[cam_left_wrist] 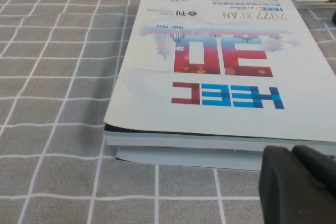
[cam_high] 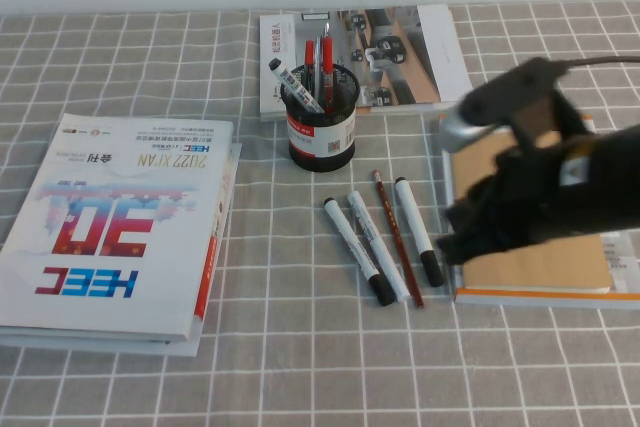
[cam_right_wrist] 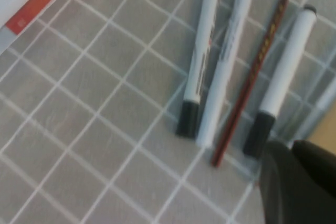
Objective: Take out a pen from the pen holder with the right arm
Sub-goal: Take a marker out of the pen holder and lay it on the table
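A black mesh pen holder (cam_high: 322, 132) stands upright in the middle of the table. It holds red pens (cam_high: 326, 65) and a white marker (cam_high: 295, 85). In front of it three white markers (cam_high: 358, 250) (cam_right_wrist: 197, 77) and a brown pencil (cam_high: 398, 237) (cam_right_wrist: 252, 77) lie side by side on the cloth. My right gripper (cam_high: 455, 242) (cam_right_wrist: 290, 153) hangs just right of the lying markers, shut and holding nothing. My left gripper (cam_left_wrist: 291, 156) is shut and empty beside the stacked books' near edge; the high view does not show it.
A stack of white books (cam_high: 120, 217) (cam_left_wrist: 220, 66) lies at the left. A closed magazine (cam_high: 390, 52) lies behind the holder. A brown-covered book (cam_high: 540, 247) lies under my right arm. A grey checked cloth (cam_high: 300, 367) covers the table.
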You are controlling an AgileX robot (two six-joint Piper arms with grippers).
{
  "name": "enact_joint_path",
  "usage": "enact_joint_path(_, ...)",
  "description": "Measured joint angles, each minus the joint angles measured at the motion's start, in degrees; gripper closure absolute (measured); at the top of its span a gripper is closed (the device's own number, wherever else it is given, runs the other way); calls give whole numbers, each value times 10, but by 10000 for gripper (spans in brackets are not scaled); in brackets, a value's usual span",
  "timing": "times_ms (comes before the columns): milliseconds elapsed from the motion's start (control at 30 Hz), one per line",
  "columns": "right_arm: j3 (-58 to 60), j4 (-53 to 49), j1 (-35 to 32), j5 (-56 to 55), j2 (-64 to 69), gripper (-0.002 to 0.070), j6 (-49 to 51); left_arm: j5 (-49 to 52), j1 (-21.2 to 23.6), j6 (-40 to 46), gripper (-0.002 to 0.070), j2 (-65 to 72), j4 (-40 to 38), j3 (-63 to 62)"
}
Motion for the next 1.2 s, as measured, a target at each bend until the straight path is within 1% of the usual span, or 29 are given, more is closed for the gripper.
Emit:
enact_joint_path(100,-25,-59,31,-35,49,689,45,0,0,0,680,0,0,0)
enact_joint_path(200,-37,-103,54,-100,85,688,61,0,0,0,680,0,0,0)
enact_joint_path(300,-40,-142,65,-184,109,689,68,0,0,0,680,0,0,0)
enact_joint_path(400,-41,-156,69,-268,127,688,68,0,0,0,680,0,0,0)
enact_joint_path(533,-59,-188,71,-335,158,673,66,0,0,0,680,0,0,0)
enact_joint_path(633,-85,-213,71,-366,188,617,65,0,0,0,680,0,0,0)
enact_joint_path(733,-116,-224,71,-383,225,521,65,0,0,0,680,0,0,0)
enact_joint_path(867,-164,-230,71,-387,274,366,65,0,0,0,680,0,0,0)
enact_joint_path(900,-172,-230,71,-387,282,354,65,0,0,0,680,0,0,0)
enact_joint_path(933,-191,-230,71,-387,297,321,65,0,0,0,680,0,0,0)
enact_joint_path(1033,-232,-230,71,-387,336,292,65,0,0,0,680,0,0,0)
enact_joint_path(1200,-311,-230,71,-362,391,281,42,0,0,0,680,0,0,0)
